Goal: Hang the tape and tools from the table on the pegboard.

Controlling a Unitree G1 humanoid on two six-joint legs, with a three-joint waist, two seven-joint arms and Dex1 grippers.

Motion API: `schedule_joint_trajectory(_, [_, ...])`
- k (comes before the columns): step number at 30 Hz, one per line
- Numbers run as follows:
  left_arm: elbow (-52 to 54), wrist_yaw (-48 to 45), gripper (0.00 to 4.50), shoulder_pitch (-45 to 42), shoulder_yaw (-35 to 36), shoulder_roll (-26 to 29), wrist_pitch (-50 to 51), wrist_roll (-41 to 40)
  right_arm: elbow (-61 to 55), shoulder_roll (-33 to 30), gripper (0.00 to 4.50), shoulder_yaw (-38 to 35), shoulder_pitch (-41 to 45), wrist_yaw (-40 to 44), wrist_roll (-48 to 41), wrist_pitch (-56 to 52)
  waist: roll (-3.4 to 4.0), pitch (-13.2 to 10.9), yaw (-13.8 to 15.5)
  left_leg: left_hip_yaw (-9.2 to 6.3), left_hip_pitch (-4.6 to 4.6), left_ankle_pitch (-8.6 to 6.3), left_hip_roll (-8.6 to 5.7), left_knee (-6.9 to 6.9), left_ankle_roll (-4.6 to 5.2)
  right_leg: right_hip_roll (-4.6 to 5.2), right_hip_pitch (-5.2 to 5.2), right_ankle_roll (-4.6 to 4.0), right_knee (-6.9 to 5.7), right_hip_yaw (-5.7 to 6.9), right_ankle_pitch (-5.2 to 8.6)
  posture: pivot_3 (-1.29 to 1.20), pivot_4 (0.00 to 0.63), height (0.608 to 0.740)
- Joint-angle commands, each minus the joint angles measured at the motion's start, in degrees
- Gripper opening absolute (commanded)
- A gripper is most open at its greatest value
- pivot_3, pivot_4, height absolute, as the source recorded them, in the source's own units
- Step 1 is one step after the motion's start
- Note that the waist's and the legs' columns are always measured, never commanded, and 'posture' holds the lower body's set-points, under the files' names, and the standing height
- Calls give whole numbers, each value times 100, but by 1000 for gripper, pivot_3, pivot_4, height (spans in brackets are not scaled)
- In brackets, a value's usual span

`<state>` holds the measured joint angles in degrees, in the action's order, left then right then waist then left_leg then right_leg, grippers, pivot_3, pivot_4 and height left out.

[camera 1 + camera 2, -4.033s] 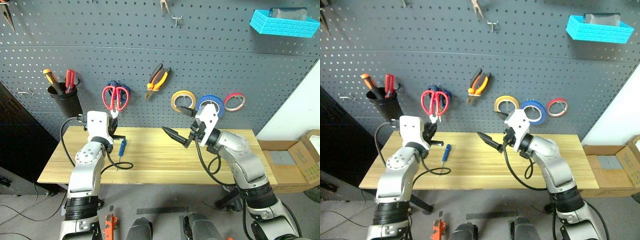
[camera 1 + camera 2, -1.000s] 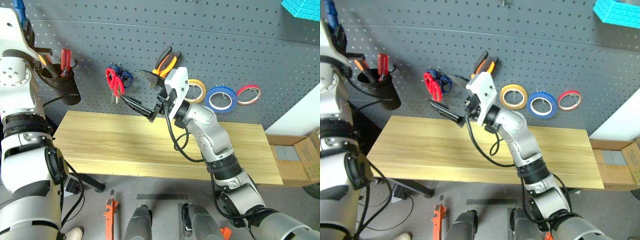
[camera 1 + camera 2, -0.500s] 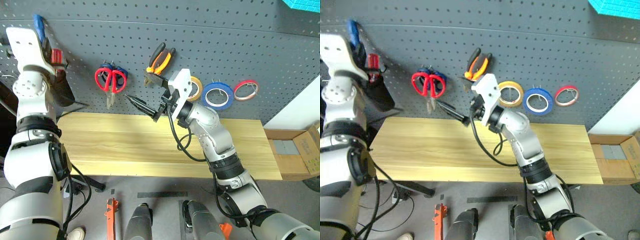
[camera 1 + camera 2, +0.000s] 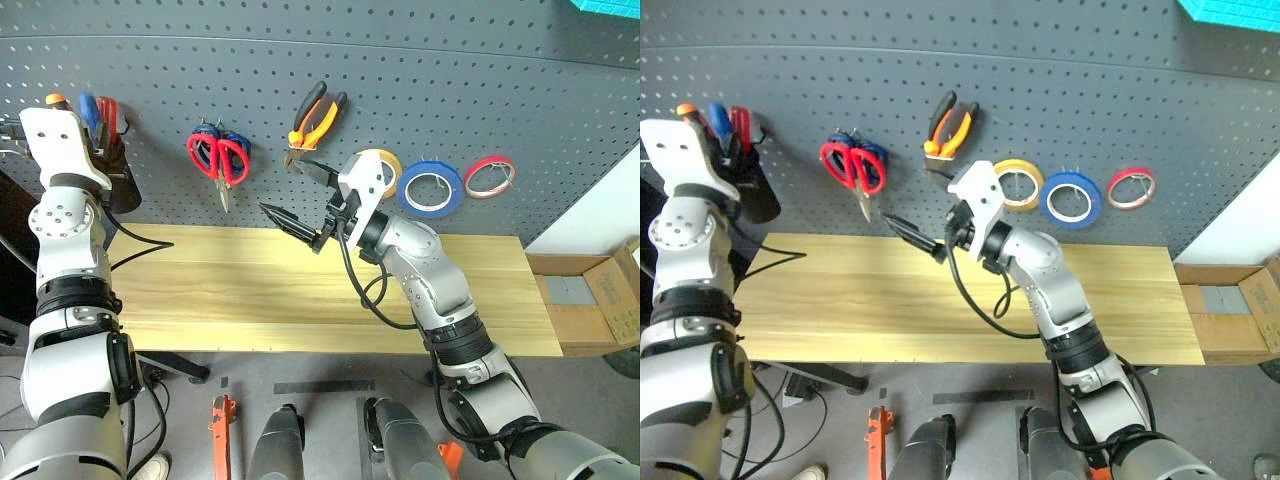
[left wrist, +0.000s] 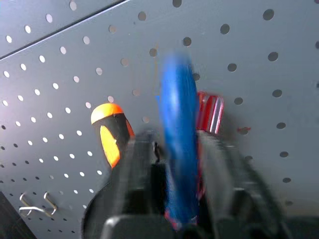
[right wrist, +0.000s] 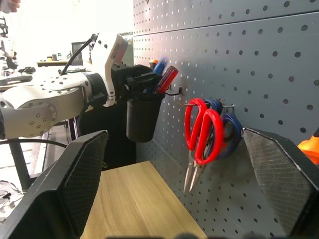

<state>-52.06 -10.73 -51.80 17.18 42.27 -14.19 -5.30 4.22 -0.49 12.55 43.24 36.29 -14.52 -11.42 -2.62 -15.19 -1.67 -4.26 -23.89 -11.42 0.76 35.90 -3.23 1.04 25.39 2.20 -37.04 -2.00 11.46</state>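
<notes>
Bare table [image 4: 250, 290] gives passage; hung scissors [image 4: 222, 160] crowd the pegboard [image 4: 450, 90].

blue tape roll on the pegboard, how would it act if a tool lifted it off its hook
The blue tape roll is a thin ring with an open core, so it is probably light and fairly stiff. It hangs from the pegboard, so it would likely swing when nudged. Being round, it may roll away if dropped on the table.

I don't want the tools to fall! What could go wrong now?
The blue-handled screwdriver sits between the left claw fingers over the black cup; pulling away carelessly might drag it out. The right claw, open, hangs near the red-handled scissors and pliers; it could bump them off their hooks.
</notes>
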Motion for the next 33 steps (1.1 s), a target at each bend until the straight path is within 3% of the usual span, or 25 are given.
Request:
schedule_joint_trajectory(1, [357, 21, 3286, -25, 128, 120, 71, -100, -84, 28, 4500, -25, 112, 38, 17, 153, 0, 0, 1, 0, 0, 0, 0, 0, 0, 0, 0, 0, 0, 0, 0, 56, 258, 740])
schedule_joint_trajectory(4, [415, 38, 4310, -24, 179, 99, 193, -169, -53, 45, 4500, -5, 116, 23, 46, 203, 0, 0, 1, 0, 0, 0, 0, 0, 0, 0, 0, 0, 1, 0, 0, 57, 252, 740])
schedule_joint_trajectory(5, [449, 41, 4451, -18, 204, 78, 253, -211, -44, 44, 4500, -7, 121, 23, 51, 218, 0, 0, 1, 0, 0, 0, 0, 0, 0, 0, 0, 0, 1, 0, 0, 57, 252, 740])
schedule_joint_trajectory(9, [898, 27, 4451, 276, 385, -43, 581, -480, -55, -28, 4500, -17, 84, 44, 108, 299, -2, 2, 0, 1, 0, 0, 0, -1, 0, 0, 0, 0, 2, -1, 0, 45, 228, 740])
schedule_joint_trajectory(12, [1837, 159, 4451, 793, 604, -219, 1019, -736, -267, -256, 4500, -1, -59, 156, 154, 319, -6, 5, 0, 1, 0, 0, 0, -1, 0, 2, 0, -15, 3, -2, -9, 40, 204, 740])
schedule_joint_trajectory(18, [5800, 771, 4451, 2239, 535, -1015, 3052, -1432, -1379, -1178, 4500, -113, -882, 310, 207, -113, -43, 31, 72, -8, -11, 0, -4, -1, -3, 14, -2, -26, 8, 5, -17, 45, 153, 740])
schedule_joint_trajectory(23, [7502, 1166, 4451, 3186, 101, -1908, 4272, -1806, -1848, -1252, 4500, -357, -1643, -496, 279, -811, -32, 189, 104, -1, 3, 1, -6, 3, -4, 12, -13, -24, 12, -3, -17, 28, 109, 740])
schedule_joint_trajectory(27, [7682, 1394, 4451, 3846, -397, -2642, 4440, -1586, -1790, -1069, 4500, -479, -2058, -1274, 547, -1136, -30, 342, 44, 18, 42, 2, -4, 6, -3, 1, -43, 2, 14, -22, -2, 1, 83, 740])
schedule_joint_trajectory(33, [6549, 1594, 4451, 4234, -747, -3389, 4687, -1315, -1202, -1091, 4500, -185, -2482, -2016, 1395, -1390, -20, 592, -38, 35, 124, 3, -4, 9, 3, -2, -133, -29, 36, -36, 17, -36, 53, 740])
